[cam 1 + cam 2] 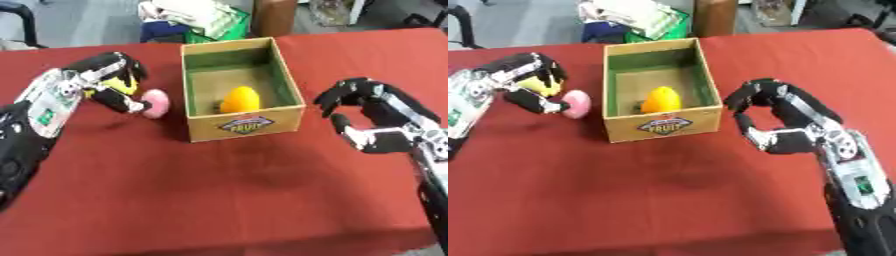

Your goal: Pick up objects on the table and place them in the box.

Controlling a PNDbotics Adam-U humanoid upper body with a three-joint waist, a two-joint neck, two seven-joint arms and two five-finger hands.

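In the left eye view, the left robot hand is seen to the left of the box, its fingers open in front of a yellow object. A pink object lies on the red desk, touching the thumb tip of that robot hand and just beside the box wall. An orange-yellow object is already contained in the box. Displacement of the pink object is to be expected if the left hand is lifted carelessly; it may be rolled along the desk.

In the right eye view, the right robot hand is shown to the right of the box, fingers curled and nothing held. The box rim stands between the objects on the desk and their target; a low transfer path may cause the wall to be struck and the box to be shifted. Release above the orange-yellow object may cause a bounce.
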